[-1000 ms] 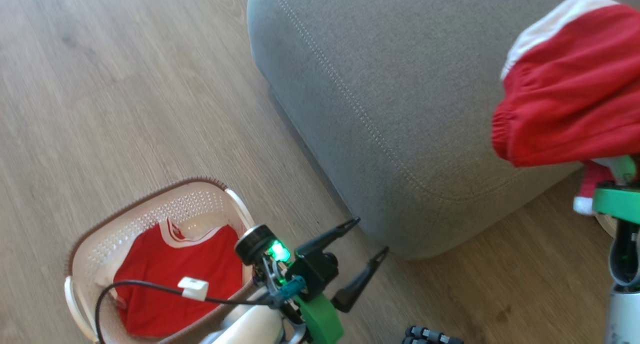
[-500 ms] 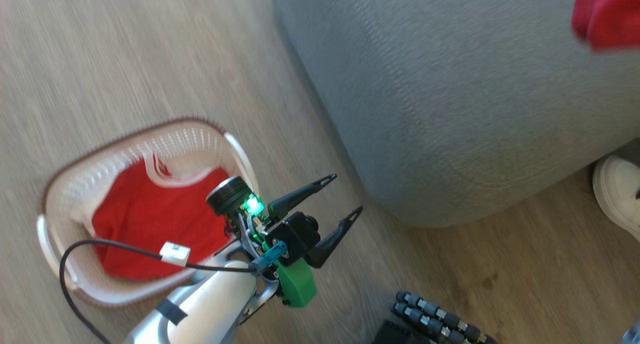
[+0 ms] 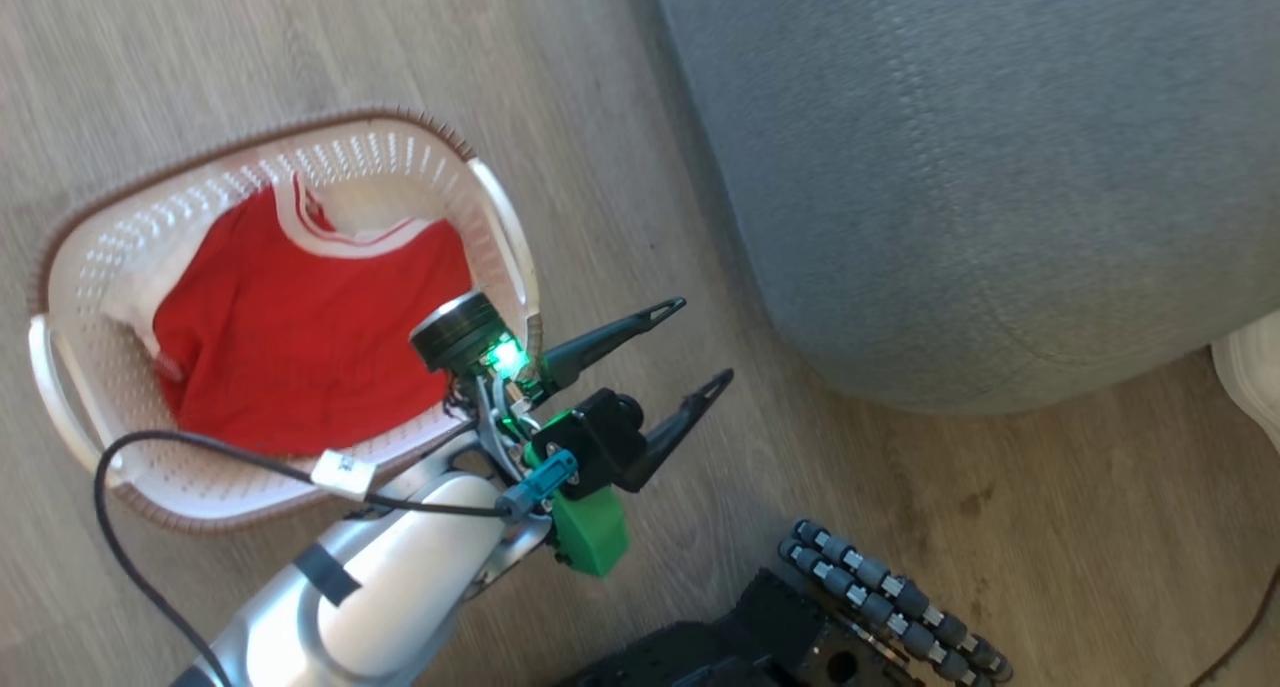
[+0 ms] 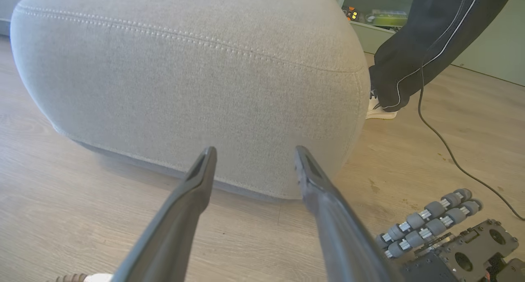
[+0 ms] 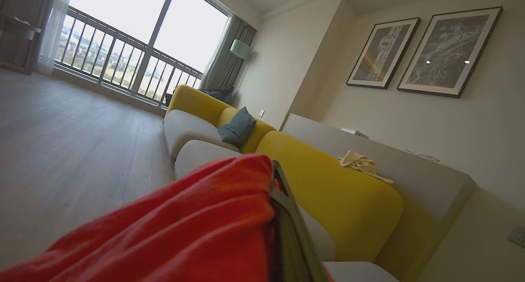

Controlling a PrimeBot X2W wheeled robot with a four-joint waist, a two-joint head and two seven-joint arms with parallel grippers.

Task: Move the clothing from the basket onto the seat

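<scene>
A red jersey (image 3: 300,337) lies crumpled in the basket (image 3: 100,257). It looks soft, light and floppy, so it is probably best pinched at a fold near its white collar. The left pincer (image 3: 704,341) hovers just beside the basket, spread apart. The right pincer (image 5: 274,179) is clamped on another red garment (image 5: 184,224).

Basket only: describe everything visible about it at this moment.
The basket is an oval of cream plastic with perforated walls, a brown woven-look rim and white side handles. It stands upright on the wood floor, left of the grey seat and apart from it. A red garment with white trim lies inside. The left arm's cable passes over its near rim.
</scene>
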